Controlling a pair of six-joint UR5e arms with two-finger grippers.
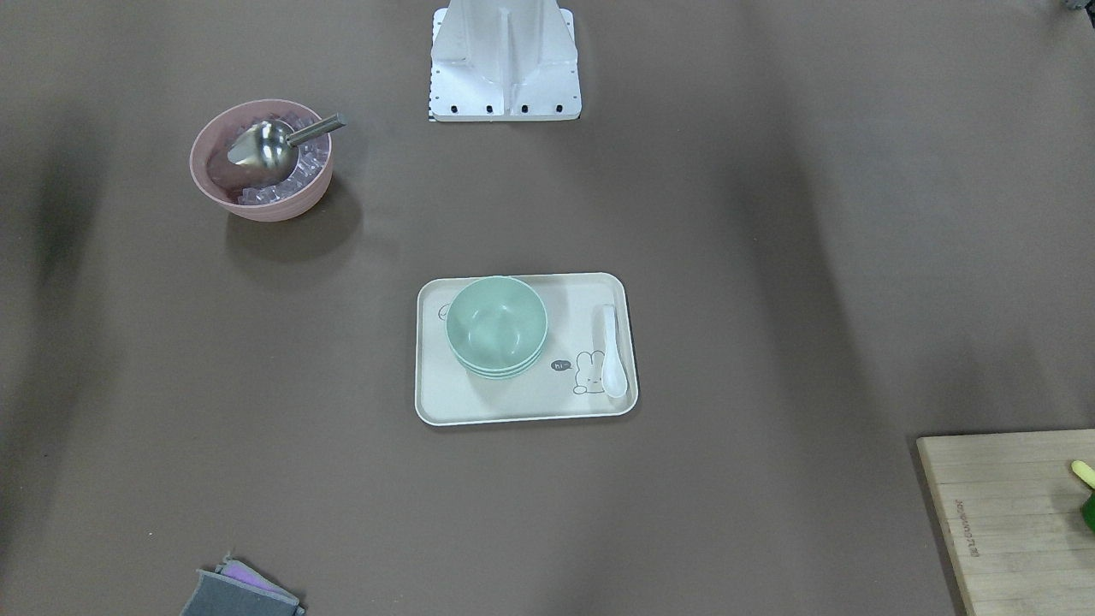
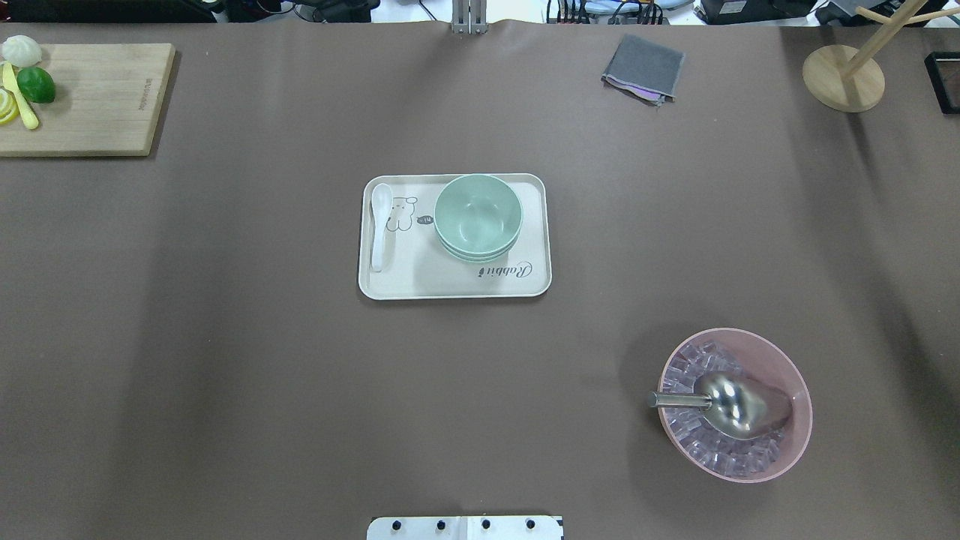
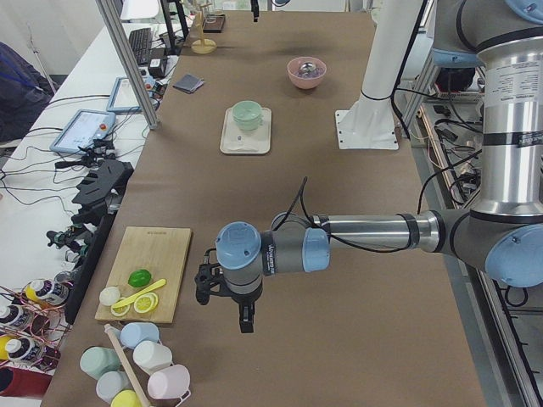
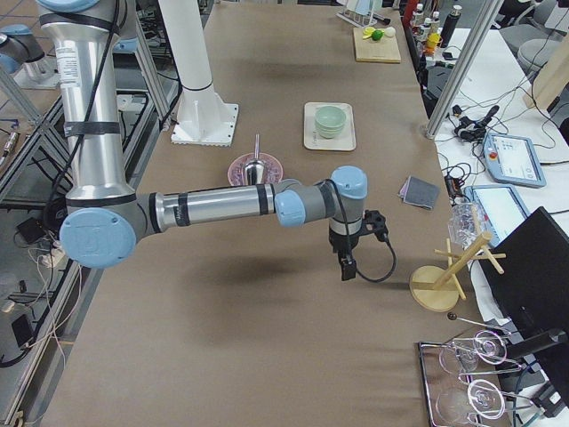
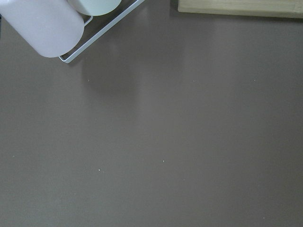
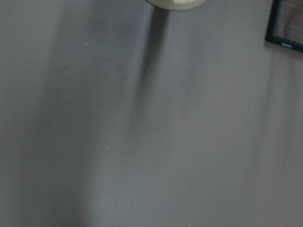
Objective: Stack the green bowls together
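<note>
- As three green bowls (image 2: 478, 217) sit nested in one stack on the tray (image 2: 420, 279), stacking looks finished; nothing seems left to do.
- Left gripper (image 3: 245, 322) hangs well apart from them; I cannot tell its opening, but it holds nothing.
- Counted: one spoon (image 2: 380, 225), one tray, three green bowls, one pink bowl (image 2: 787, 442).
- Right gripper (image 4: 347, 269), also well apart: likewise cannot tell its opening, but it is empty.

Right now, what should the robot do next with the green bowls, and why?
Probably just rest: the green bowls already sit nested in one stack on the tray, and the left hand and right hand hang far from it.
</note>
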